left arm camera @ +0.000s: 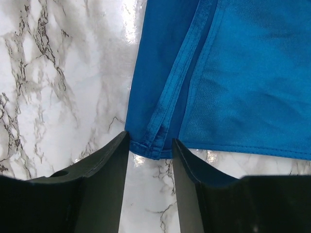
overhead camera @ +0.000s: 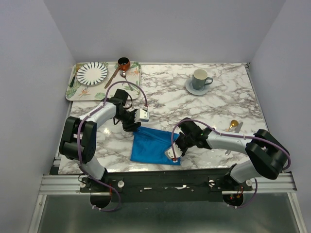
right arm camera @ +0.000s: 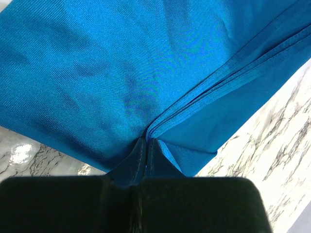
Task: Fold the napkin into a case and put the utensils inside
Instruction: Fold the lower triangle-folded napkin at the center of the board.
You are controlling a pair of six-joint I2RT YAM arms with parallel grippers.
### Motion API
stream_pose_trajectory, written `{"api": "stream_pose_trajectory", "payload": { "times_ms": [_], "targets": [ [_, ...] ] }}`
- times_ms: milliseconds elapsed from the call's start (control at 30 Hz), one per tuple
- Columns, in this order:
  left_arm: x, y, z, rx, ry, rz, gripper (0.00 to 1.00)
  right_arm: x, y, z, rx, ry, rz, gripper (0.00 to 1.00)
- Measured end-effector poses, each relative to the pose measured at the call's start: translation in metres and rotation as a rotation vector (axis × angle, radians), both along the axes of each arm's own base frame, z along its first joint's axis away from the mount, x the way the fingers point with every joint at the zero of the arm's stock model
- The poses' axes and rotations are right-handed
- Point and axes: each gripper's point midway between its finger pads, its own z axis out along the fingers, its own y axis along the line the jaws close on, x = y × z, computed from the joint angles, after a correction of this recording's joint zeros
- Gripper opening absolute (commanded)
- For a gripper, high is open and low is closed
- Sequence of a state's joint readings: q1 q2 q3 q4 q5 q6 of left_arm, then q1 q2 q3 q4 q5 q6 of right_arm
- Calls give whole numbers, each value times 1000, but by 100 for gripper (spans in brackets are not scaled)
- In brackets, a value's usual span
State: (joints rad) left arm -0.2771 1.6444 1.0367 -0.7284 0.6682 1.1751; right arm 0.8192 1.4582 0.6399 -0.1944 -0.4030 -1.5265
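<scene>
Blue cloth in the right jaws: the right gripper (right arm camera: pixel 146 141) was pinched shut on the folded edge of the bright blue soft cloth napkin (right arm camera: pixel 121 73). I think this was to keep the layers together so the fold would not slip.
Left jaws: the left gripper (left arm camera: pixel 149 141) stood partly open, with the napkin's back-left corner between its black fingers but not squeezed. It looked lined up to grab that corner.
Napkin: it lay flat near the front of the table, between the two arms. It was folded over but wide, not yet a narrow case.
Utensils: the shiny gold-coloured metal spoon (overhead camera: pixel 234 124) lay well apart on the right, with a thin silver piece (overhead camera: pixel 227 129) just beside it. Both were outside the cloth.
Back of table: a grey-blue cup (overhead camera: pixel 199 77) sat on a saucer (overhead camera: pixel 192 88). A leafy tray (overhead camera: pixel 133 82) held a striped plate (overhead camera: pixel 92 73), a small brown pot (overhead camera: pixel 124 62) and a brown-handled spoon (overhead camera: pixel 114 77).
Surface: a shiny white marble table (overhead camera: pixel 218 102) with grey veins.
Room: plain pale walls (overhead camera: pixel 160 29) on three sides.
</scene>
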Motion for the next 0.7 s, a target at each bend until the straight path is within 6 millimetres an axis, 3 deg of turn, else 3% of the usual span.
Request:
{"api": "stream_pose_trajectory", "payload": {
  "times_ms": [133, 367, 467, 700],
  "targets": [
    [1, 0, -3, 9, -6, -6, 37, 0, 0, 1, 3, 2, -5, 1],
    [0, -1, -5, 19, -16, -25, 8, 0, 0, 6, 16, 5, -24, 1],
    [-2, 0, -5, 22, -9, -29, 2, 1, 0, 10, 28, 7, -46, 1],
    [-12, 2, 12, 17, -23, -27, 0, 1, 0, 31, 80, -1, -90, 1]
  ]
}}
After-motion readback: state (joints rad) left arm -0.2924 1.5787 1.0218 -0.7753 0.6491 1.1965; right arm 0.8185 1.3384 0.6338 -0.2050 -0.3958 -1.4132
